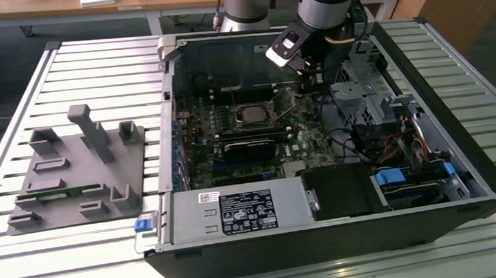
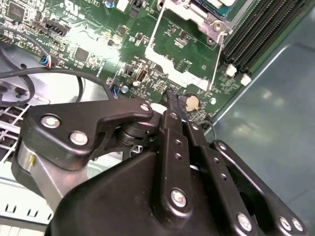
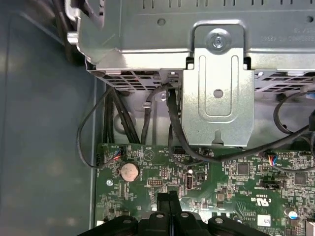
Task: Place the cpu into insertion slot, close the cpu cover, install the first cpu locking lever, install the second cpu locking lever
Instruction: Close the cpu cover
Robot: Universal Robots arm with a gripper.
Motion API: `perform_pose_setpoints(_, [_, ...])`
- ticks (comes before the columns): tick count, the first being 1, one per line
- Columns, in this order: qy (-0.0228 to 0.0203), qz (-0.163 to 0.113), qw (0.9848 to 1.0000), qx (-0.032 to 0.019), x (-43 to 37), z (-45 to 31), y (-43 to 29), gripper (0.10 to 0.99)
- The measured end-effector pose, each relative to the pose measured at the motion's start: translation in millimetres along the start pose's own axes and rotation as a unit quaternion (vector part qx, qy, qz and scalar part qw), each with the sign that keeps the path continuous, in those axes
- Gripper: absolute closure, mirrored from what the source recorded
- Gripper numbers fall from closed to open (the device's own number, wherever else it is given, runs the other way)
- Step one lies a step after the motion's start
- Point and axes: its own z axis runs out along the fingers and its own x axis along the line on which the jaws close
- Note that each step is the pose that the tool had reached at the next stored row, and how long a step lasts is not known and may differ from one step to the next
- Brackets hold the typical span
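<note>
Inside the open black computer case (image 1: 341,249): I am hanging my black gripper (image 2: 172,96) low over the green motherboard (image 2: 98,29), close to its edge by the bare case wall.
Gripper: my two fingers are pressing flat against each other, with nothing between them.
Cpu: the small pale square chip (image 1: 254,115) is sitting in the square black insertion slot (image 1: 239,114), near my fingertips but apart from them.
Cpu cover: the thin silver metal frame plate (image 2: 177,69) is lying swung off the socket, with green board showing through its square window.
Lever: a thin metal wire rod (image 2: 218,59) is sticking out beside that frame.
Nearest me: a round silver coin battery (image 2: 192,102) is lying just beside my fingertips.
Crowding me: a grey sheet-metal drive cage (image 3: 216,83) is overhanging the board edge, black cables (image 3: 108,118) are dropping from it, and long black memory slots (image 2: 261,29) are running beside the socket.
Outside the case: a grey plastic fixture block (image 1: 77,169) is resting on the slatted metal table (image 1: 20,82), at the exterior view's left.
</note>
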Motion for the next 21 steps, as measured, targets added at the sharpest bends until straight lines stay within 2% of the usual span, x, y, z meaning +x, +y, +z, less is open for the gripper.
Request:
perform_pose_setpoints(4, [0.0000,0.000,1.0000,0.0004,-0.5,4.9,-0.8,0.969])
perform_pose_setpoints(6, [-0.0001,0.000,1.0000,0.0004,-0.5,5.2,-4.3,0.969])
perform_pose_setpoints(16, [-0.0001,0.000,1.0000,0.0004,-0.4,4.6,-37.8,0.969])
perform_pose_setpoints(21, [0.0000,0.000,1.0000,0.0004,-0.4,4.6,-49.2,0.969])
